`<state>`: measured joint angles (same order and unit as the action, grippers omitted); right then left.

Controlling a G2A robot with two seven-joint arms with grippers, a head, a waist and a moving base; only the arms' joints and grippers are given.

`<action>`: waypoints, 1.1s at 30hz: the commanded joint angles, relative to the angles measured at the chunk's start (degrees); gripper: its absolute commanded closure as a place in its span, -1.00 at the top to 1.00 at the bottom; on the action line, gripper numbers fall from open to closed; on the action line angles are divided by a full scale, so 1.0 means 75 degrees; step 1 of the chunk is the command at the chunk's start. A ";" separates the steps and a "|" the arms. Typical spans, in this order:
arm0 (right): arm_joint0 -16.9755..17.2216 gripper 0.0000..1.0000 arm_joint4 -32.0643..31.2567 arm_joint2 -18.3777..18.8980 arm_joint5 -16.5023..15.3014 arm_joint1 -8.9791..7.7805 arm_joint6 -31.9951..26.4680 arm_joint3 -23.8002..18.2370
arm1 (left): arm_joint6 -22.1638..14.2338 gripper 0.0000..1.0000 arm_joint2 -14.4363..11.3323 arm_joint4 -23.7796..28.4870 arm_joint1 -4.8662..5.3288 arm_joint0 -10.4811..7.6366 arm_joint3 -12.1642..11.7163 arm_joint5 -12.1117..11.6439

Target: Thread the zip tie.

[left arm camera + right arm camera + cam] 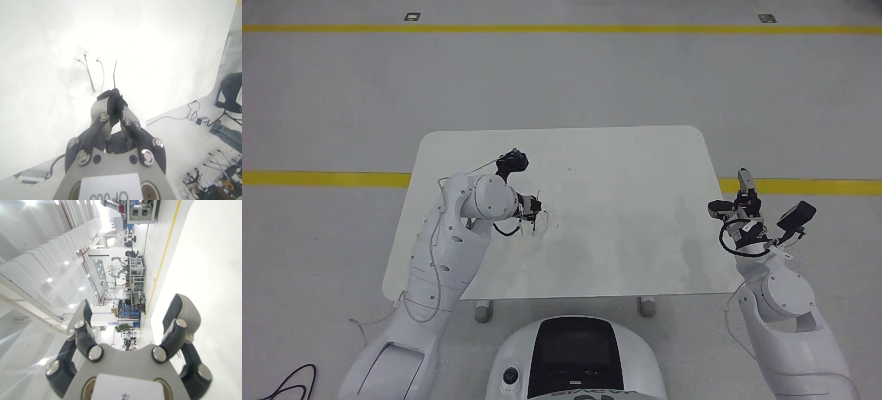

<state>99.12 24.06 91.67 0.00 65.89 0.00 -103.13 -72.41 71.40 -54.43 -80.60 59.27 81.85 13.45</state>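
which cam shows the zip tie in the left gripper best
The left wrist view: the zip tie stands out dark from the shut left gripper against the white table. In the top view it is a faint thin line by that gripper. The right wrist view faces away, toward the room.

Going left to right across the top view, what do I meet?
Left end effector shut on a zip tie → table's bare middle → right end effector, open, beyond the table's right edge.
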 commanded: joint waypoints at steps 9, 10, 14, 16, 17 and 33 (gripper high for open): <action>0.0000 1.00 0.0000 0.0000 0.0000 0.0000 0.0000 0.0000 | 0.1674 -1.00 0.2063 0.2242 0.0275 0.0718 0.0656 -0.0918; 0.0000 1.00 0.0000 0.0000 0.0000 0.0000 0.0000 0.0000 | 0.1739 -1.00 0.2182 0.2464 0.0295 0.0730 0.0627 -0.1089; 0.0000 1.00 0.0000 0.0000 0.0000 0.0000 0.0000 0.0000 | 0.1699 -1.00 0.2540 0.3359 0.0359 0.0648 0.0350 -0.1692; 0.0000 1.00 0.0000 0.0000 0.0000 0.0000 0.0000 0.0000 | 0.1699 -1.00 0.2540 0.3359 0.0359 0.0648 0.0350 -0.1692; 0.0000 1.00 0.0000 0.0000 0.0000 0.0000 0.0000 0.0000 | 0.1699 -1.00 0.2540 0.3359 0.0359 0.0648 0.0350 -0.1692; 0.0000 1.00 0.0000 0.0000 0.0000 0.0000 0.0000 0.0000 | 0.3083 -1.00 0.2670 0.6120 0.0310 0.0491 -0.1030 -0.2512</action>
<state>99.12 24.06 91.67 0.00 65.89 0.00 -103.13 -50.74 91.46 -10.95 -78.23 63.27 75.63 -3.91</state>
